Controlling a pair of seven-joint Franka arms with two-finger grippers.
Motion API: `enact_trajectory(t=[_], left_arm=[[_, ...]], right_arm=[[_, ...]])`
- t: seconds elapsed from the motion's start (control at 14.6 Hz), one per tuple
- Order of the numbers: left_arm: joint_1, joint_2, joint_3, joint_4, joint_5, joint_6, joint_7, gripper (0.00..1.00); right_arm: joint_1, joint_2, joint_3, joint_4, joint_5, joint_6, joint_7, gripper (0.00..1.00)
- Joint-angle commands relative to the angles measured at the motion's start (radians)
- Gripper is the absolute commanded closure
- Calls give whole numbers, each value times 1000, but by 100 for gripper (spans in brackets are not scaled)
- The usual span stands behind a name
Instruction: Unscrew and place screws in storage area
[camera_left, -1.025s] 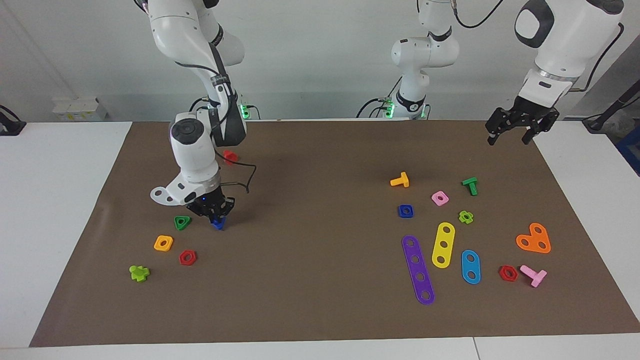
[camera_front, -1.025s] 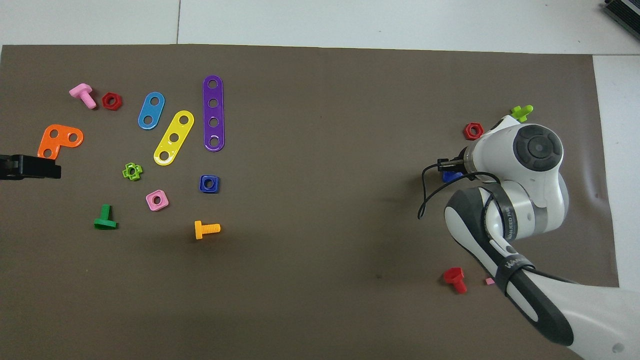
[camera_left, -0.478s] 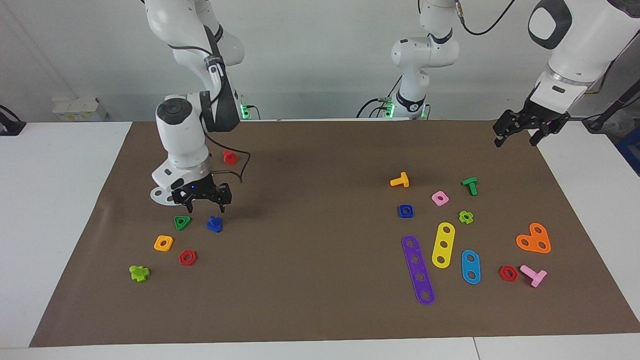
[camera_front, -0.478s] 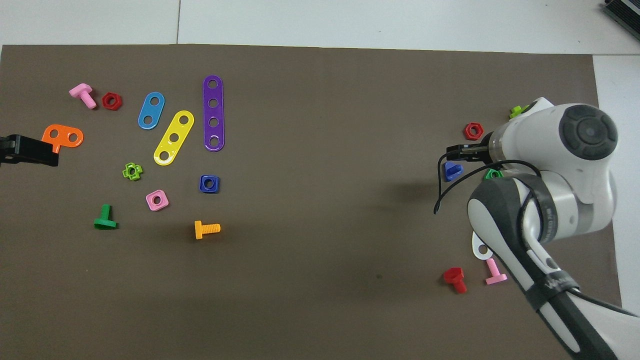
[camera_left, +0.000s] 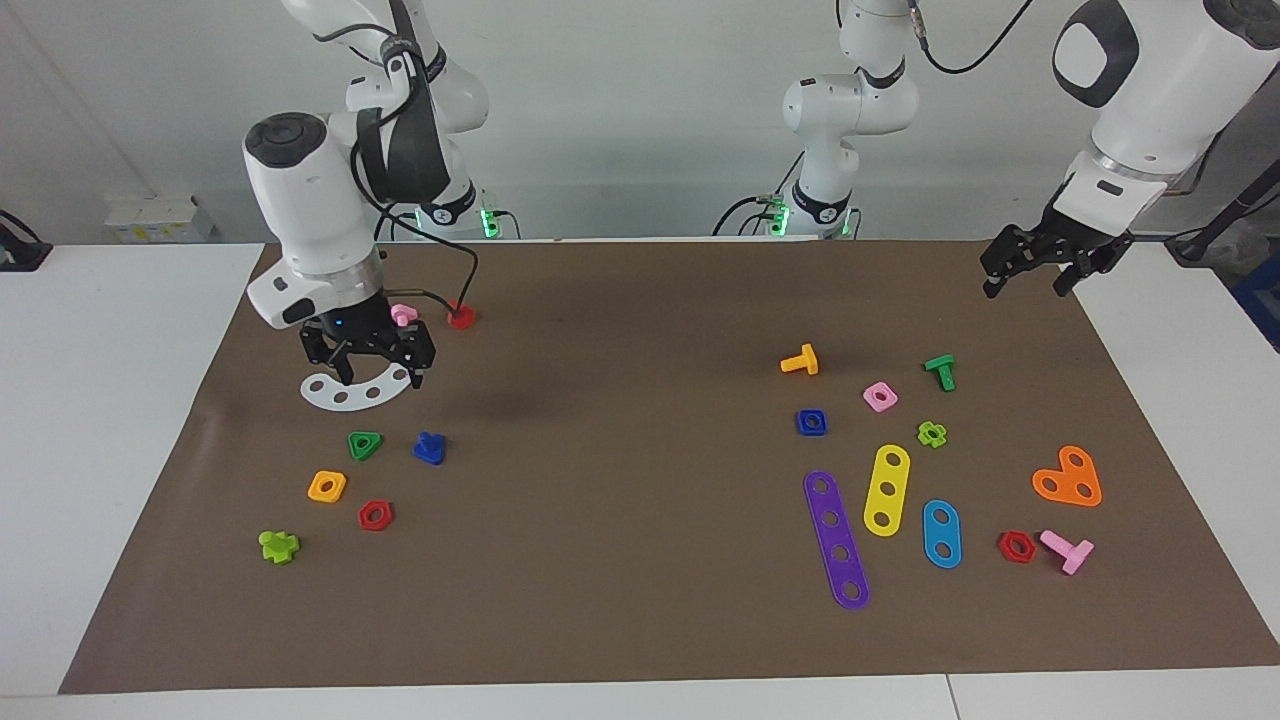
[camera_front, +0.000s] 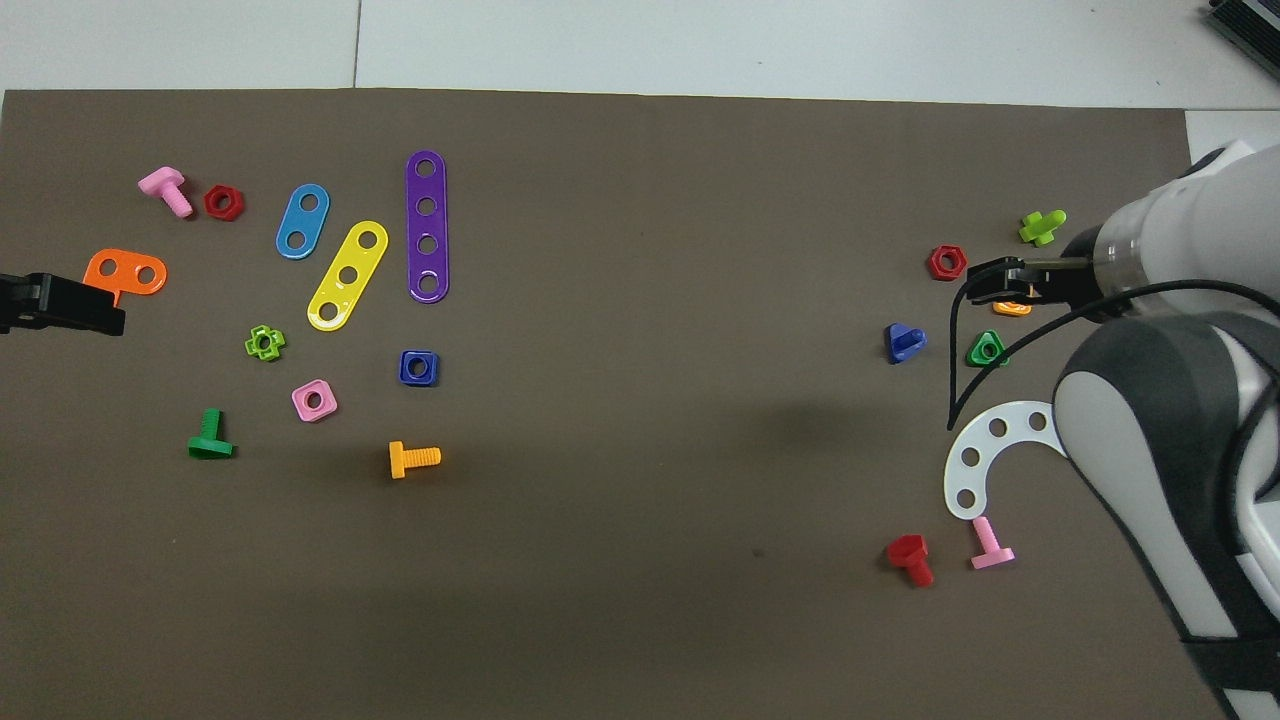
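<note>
The dark-blue screw lies free on the brown mat at the right arm's end, beside a green triangular nut. My right gripper hangs open and empty, raised high above the screw. My left gripper waits open in the air over the mat's edge at the left arm's end, holding nothing.
Around the screw lie an orange square nut, a red hex nut, a lime bolt, a pink bolt and a red bolt. At the left arm's end lie a blue square nut, several strip plates and more bolts.
My right gripper opened and let go of the dark-blue screw, which stays on the mat. It then rose almost straight up, uncovering the white curved plate. The left gripper lifted slightly.
</note>
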Motion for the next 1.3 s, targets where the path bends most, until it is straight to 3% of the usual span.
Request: enact_trajectory(t=[0.0, 0.2, 0.55, 1.23], left_arm=[[3, -5, -1, -2, -4, -15, 53, 0], [3, -5, -1, 3, -4, -21, 53, 0], [3, -2, -1, 15, -4, -25, 48, 0], [6, 0, -4, 21, -5, -19, 42, 0]], right_arm=[[-14, 13, 7, 116, 23, -122, -25, 3], [-13, 1, 8, 161, 23, -212, -25, 2], [-35, -109, 7, 22, 32, -226, -33, 2], [-25, -105, 8, 24, 51, -190, -33, 0]])
